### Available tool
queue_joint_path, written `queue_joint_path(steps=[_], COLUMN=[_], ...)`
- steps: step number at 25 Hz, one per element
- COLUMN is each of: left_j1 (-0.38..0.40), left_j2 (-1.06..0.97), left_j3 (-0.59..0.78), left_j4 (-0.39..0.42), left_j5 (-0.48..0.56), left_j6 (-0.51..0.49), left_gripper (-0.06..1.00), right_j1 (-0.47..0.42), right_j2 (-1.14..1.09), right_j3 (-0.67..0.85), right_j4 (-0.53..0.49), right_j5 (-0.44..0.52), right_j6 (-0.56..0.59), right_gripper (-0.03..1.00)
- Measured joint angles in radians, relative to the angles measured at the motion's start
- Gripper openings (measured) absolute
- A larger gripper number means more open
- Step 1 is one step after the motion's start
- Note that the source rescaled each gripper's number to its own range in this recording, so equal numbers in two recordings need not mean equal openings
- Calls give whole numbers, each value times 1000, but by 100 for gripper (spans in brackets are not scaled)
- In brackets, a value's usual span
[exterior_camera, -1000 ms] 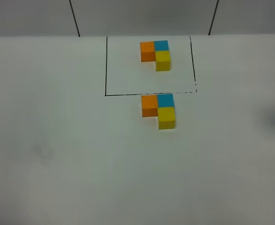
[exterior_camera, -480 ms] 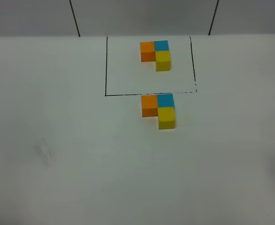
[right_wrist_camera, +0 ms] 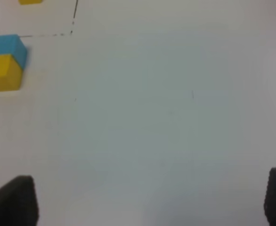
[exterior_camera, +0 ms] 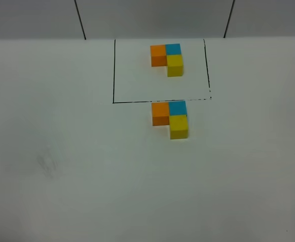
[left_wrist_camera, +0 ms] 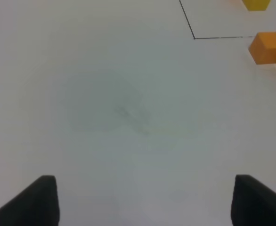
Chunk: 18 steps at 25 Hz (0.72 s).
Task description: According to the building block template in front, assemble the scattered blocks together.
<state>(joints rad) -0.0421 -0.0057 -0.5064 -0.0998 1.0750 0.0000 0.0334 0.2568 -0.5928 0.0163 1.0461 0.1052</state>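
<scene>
The template of an orange, a blue and a yellow block (exterior_camera: 167, 59) sits inside the black-lined square (exterior_camera: 113, 75) at the back of the table. A matching group stands just in front of the square's near line: orange block (exterior_camera: 160, 113), blue block (exterior_camera: 177, 107), yellow block (exterior_camera: 178, 126), all touching. In the left wrist view the orange block (left_wrist_camera: 267, 47) shows far from my open left gripper (left_wrist_camera: 145, 200). In the right wrist view the blue block (right_wrist_camera: 11, 45) and yellow block (right_wrist_camera: 5, 71) lie far from my open right gripper (right_wrist_camera: 152, 200). Both grippers are empty and outside the exterior view.
The white table (exterior_camera: 87, 176) spreads around the blocks. A grey wall with two black seams (exterior_camera: 80, 20) runs along the back edge. Faint smudges (exterior_camera: 47, 164) mark the table's left side.
The right arm, seen at the right edge one second ago, has withdrawn out of the exterior view. The blocks have not moved.
</scene>
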Motion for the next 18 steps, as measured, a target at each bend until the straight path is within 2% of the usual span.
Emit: queue_joint_path(steps=[8,18], left_j1=[0,0], left_j2=[0,0], left_j3=[0,0], left_j4=[0,0], left_j5=[0,0], left_j6=[0,0], left_gripper=[70,70], right_j1=[0,1], right_j2=[-253,-261], right_j3=[87,89], right_j4=[-34,-63], right_j5=[15,21], right_j6=[-10,-11], right_gripper=[98,95])
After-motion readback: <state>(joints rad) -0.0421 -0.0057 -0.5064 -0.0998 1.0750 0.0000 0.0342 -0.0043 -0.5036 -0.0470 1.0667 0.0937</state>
